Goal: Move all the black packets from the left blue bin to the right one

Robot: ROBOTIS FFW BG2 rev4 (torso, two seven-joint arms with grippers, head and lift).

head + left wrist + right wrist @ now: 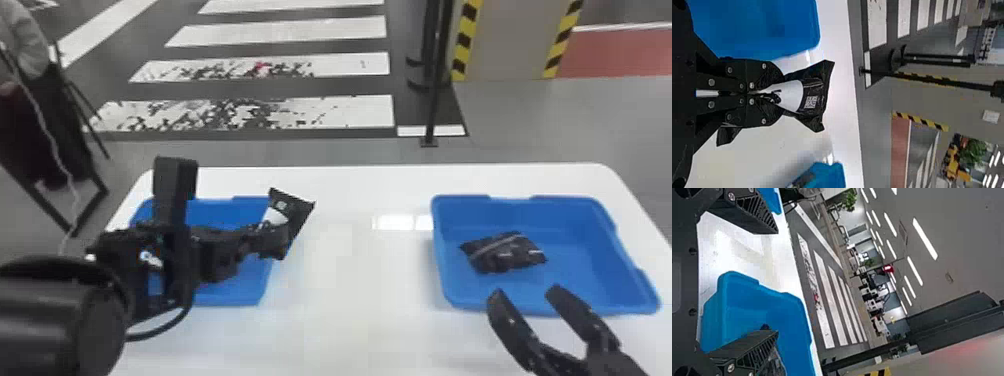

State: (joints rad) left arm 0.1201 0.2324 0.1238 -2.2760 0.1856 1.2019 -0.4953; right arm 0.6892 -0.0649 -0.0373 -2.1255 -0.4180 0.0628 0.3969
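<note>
My left gripper (pixel 274 240) is over the right side of the left blue bin (pixel 240 295), shut on a black packet (pixel 301 212) that juts up past its fingers. The left wrist view shows this gripper (pixel 766 93) pinching the packet (pixel 815 94), which has a white patch and a square code. In the right blue bin (pixel 575 250) another black packet (pixel 505 252) lies flat toward the left. My right gripper (pixel 525 292) stands open at that bin's front edge; in the right wrist view the gripper (pixel 775 282) has widely parted, bare fingers.
Both bins stand on a white table (pixel 350 280), with a stretch of tabletop between them. A black-framed chair (pixel 50 145) is on the floor at the far left. Beyond the table stands a dark post (pixel 435 90) near a striped pillar (pixel 515 40).
</note>
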